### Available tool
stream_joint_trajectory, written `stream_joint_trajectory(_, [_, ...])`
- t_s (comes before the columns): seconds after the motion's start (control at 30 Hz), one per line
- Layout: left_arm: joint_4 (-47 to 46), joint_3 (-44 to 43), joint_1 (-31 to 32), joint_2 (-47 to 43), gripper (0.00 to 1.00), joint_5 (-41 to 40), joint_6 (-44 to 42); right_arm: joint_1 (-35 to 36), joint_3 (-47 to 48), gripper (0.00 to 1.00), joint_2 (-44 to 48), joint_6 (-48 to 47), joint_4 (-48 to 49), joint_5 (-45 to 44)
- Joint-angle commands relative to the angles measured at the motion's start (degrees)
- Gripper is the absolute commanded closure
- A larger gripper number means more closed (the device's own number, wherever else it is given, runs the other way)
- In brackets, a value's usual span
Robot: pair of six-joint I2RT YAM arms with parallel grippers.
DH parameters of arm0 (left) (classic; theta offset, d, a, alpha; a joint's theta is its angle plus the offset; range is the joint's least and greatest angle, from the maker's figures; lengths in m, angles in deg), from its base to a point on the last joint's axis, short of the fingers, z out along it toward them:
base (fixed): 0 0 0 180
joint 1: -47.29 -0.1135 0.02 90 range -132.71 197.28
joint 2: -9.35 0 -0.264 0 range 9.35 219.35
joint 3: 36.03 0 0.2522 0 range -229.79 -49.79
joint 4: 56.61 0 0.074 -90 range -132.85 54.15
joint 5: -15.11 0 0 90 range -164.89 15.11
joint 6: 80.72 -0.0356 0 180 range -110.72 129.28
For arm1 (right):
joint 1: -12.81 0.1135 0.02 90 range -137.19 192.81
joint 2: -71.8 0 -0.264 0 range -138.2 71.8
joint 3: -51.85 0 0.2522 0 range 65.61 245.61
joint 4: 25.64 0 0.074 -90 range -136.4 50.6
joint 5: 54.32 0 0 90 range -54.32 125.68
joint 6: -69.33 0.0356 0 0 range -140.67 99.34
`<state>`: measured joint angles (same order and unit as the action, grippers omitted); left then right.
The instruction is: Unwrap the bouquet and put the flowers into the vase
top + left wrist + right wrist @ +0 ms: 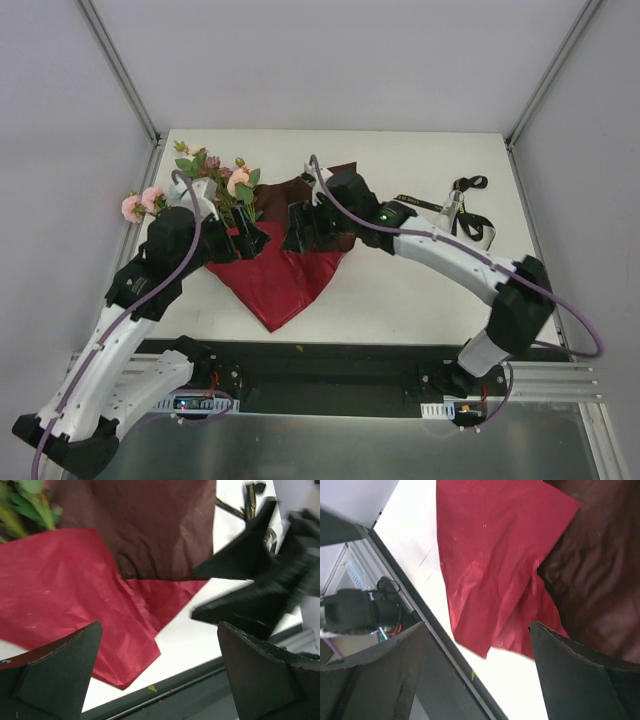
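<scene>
Overhead view of two robot arms over a white table (420,290). The left gripper (245,240) has its fingers spread wide with nothing between them. Below it lies the dark red wrapping paper (290,275), opened flat. The flowers (215,175), pink and mauve with green leaves, lie just beyond and to the left of this gripper, partly on the paper. The right gripper (300,235), also spread and empty, hovers close beside the left one, above the paper's darker upper part. A black ribbon (455,210) lies well off to its right.
</scene>
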<state>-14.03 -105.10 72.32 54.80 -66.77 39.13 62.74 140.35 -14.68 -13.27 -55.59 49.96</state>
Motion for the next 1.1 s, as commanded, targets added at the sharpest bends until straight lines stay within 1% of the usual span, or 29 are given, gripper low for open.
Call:
stream_joint_trajectory(0.0, [7.4, 0.6, -0.3, -6.9, 0.01, -12.8, -2.3, 0.0, 10.1, 0.13, -12.1, 1.3, 4.0, 5.5])
stream_joint_trajectory(0.03, [7.6, 0.7, -0.3, -8.0, 0.01, -13.0, -2.0, -0.2, 12.3, 0.12, -14.4, 1.1, 3.4, 7.1])
stream_joint_trajectory(0.07, [7.5, 1.2, -0.3, -9.7, 0.01, -13.1, -1.6, -0.5, 14.4, 0.11, -18.8, 0.8, 2.1, 8.1])
stream_joint_trajectory(0.1, [7.7, 1.2, -0.3, -10.4, 0.01, -13.1, -1.3, -0.9, 18.2, 0.11, -20.9, 0.6, 1.7, 9.0])
stream_joint_trajectory(0.2, [8.3, 1.1, -0.3, -12.2, 0.01, -13.5, -1.5, -1.7, 23.8, 0.09, -27.6, -0.4, -0.3, 9.4])
stream_joint_trajectory(0.33, [9.5, 0.6, -0.3, -13.2, 0.01, -13.8, -2.1, -2.3, 27.8, 0.07, -33.4, -0.5, -2.2, 11.0])
stream_joint_trajectory(0.47, [9.9, 0.7, -0.3, -13.6, 0.01, -14.2, -2.5, -2.3, 27.4, 0.05, -36.8, -1.4, -2.8, 9.8])
stream_joint_trajectory(0.5, [10.0, 0.7, -0.3, -13.6, 0.01, -14.2, -2.6, -2.3, 27.1, 0.04, -36.9, -2.3, -3.0, 8.1])
stream_joint_trajectory(0.57, [10.3, 1.1, -0.3, -14.1, 0.01, -14.3, -2.7, -2.4, 26.7, 0.03, -37.7, -2.9, -2.7, 7.7])
stream_joint_trajectory(0.67, [10.6, 1.2, -0.3, -14.5, 0.01, -14.3, -2.6, -2.1, 27.3, 0.02, -39.8, -1.5, -0.6, 12.1])
stream_joint_trajectory(0.7, [10.7, 1.3, -0.3, -14.7, 0.01, -14.3, -2.5, -1.9, 27.3, 0.02, -40.3, -0.5, 0.4, 15.2])
stream_joint_trajectory(0.8, [11.0, 1.1, -0.3, -15.3, 0.01, -14.8, -2.2, -0.8, 26.7, 0.04, -40.3, 3.4, 4.7, 19.1])
stream_joint_trajectory(0.9, [11.4, 0.5, -0.3, -16.0, 0.01, -15.8, -2.3, 0.9, 26.0, 0.13, -38.1, 7.8, 8.4, 21.0])
stream_joint_trajectory(0.93, [11.9, -0.1, -0.3, -16.4, 0.01, -16.4, -2.5, 1.4, 25.5, 0.17, -36.0, 8.8, 10.6, 21.3])
stream_joint_trajectory(1.07, [13.6, -3.0, -0.3, -17.0, 0.01, -19.7, -4.4, 5.6, 24.0, 0.18, -31.2, 11.8, 14.0, 20.3])
